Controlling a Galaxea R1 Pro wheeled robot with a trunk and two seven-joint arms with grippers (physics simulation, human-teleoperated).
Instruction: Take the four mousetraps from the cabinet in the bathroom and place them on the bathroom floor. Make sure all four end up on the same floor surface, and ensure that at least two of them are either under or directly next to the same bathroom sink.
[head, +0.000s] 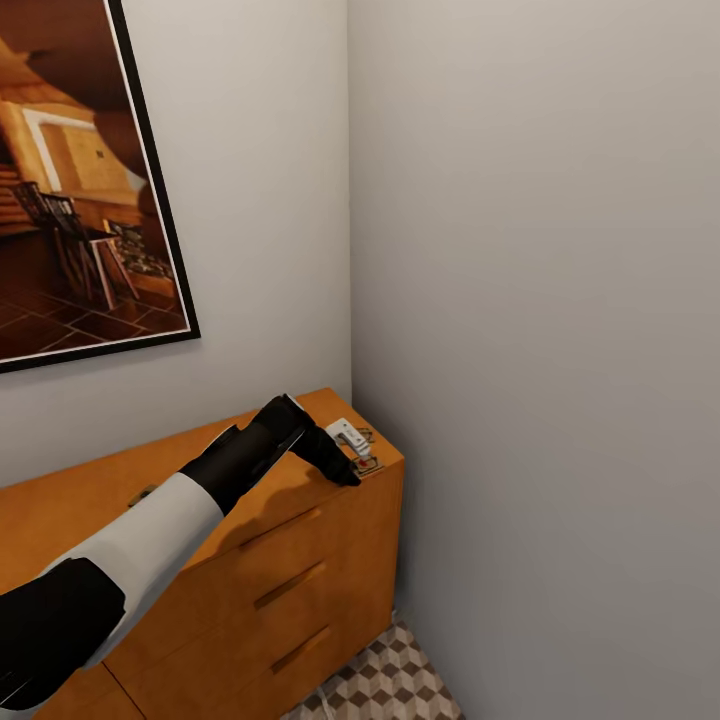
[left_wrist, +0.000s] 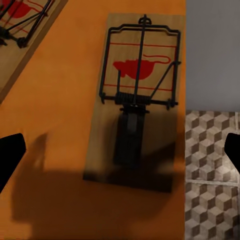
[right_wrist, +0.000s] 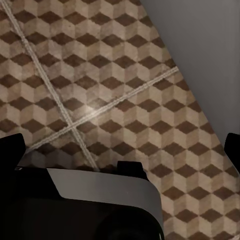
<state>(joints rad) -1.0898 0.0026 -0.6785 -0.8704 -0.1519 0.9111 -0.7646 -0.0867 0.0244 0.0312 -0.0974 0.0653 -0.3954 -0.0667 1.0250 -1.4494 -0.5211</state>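
A mousetrap (left_wrist: 137, 95), a small wooden board with dark wire and a red mouse mark, lies on the top of the orange-brown cabinet (head: 300, 560) right at its end edge. My left gripper (left_wrist: 121, 152) hovers just above it, open, with one dark fingertip on either side. A second mousetrap (left_wrist: 20, 25) lies close by on the cabinet top (left_wrist: 60, 125). In the head view the left gripper (head: 350, 475) points down at the mousetrap (head: 366, 464) in the cabinet's corner by the wall. My right gripper (right_wrist: 121, 146) is open and empty over the cube-patterned bathroom floor (right_wrist: 125, 75).
The cabinet stands in a corner, with grey walls (head: 540, 300) behind and to the right. A framed picture (head: 80, 180) hangs above it. A narrow strip of patterned floor (head: 390, 680) shows between cabinet and wall. The robot's own body (right_wrist: 90, 205) sits below the right gripper.
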